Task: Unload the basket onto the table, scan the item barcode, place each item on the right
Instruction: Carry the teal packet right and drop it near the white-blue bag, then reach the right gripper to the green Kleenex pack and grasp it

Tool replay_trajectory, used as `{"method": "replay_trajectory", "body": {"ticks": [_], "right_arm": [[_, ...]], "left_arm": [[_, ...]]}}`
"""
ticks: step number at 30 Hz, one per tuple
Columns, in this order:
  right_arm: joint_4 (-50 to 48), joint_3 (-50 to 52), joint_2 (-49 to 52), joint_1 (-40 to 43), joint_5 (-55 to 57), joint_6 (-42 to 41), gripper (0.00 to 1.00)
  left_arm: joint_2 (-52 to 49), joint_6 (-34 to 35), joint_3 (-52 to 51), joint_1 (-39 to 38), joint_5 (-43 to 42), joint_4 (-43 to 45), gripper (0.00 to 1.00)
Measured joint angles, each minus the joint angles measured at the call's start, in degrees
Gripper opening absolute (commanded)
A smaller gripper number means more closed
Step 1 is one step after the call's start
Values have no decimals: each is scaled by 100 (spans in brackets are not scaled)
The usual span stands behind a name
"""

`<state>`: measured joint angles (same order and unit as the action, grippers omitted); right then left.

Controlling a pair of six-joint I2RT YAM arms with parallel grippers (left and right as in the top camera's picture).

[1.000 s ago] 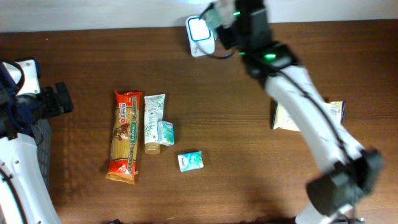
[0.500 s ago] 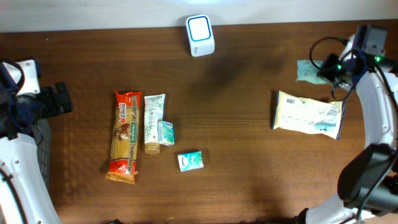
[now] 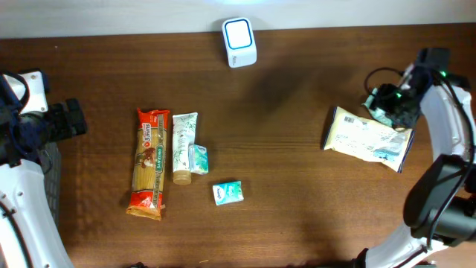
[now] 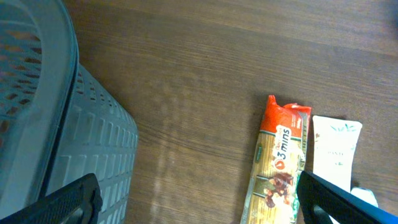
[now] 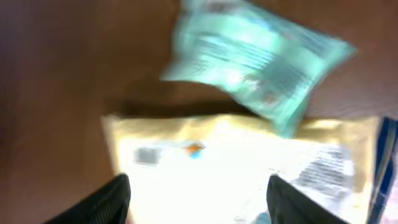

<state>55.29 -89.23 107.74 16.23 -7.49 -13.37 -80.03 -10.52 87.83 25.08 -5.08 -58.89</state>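
- Shows right tool (image 5: 199, 194) spread apart, gripping nothing; teal packet (image 5: 255, 56) loose just beside cream bag (image 5: 236, 165), probably the scanned pile.
- Shows left tool (image 4: 199, 198) wide open, empty, beside grey basket (image 4: 37, 93).

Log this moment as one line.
right gripper: jaws open above pouch | teal packet: free, at pouch edge | left gripper: open, beside basket | scanner: at far table edge

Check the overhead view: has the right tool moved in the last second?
Yes. The right tool left the white scanner at the table's far edge and swung across to the pale bag at the picture's right.
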Motion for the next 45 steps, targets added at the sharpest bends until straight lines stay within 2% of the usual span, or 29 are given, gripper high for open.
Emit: {"method": "replay_trajectory", "body": {"ticks": [4,5,10,16,21,23,28,34,38,45], "right_arm": [[507,-754,-33,-1047,-354,319,69],[564,-802,-39,-1554,-564,350,69],[778,-802,37,-3088,-796,704,68],[931,-802,802,-4809,-1097,1349,69],[802,-802,1425,-6026,-1591,793,56],[664,-802,1534,-6258,-1650,474,54],[599,-802,1775,-6356,-1674,-116,51],[857,-813,1941,-6306,-1897,-118,51],[1862,-866,2000,-5886,-1709,352,51],[2256,-994,2006,-4780,-439,1237,52]], "left_arm": [[0,0,0,0,-2,0,99],[0,-2,0,0,-2,2,99],[0,0,0,0,-2,2,99],[0,-2,0,0,-2,2,99],[0,0,0,0,-2,2,99],[0,0,0,0,-2,0,99],[0,-2,0,0,-2,2,99],[0,0,0,0,-2,2,99],[0,-2,0,0,-2,0,99],[0,0,0,0,-2,2,99]]}}
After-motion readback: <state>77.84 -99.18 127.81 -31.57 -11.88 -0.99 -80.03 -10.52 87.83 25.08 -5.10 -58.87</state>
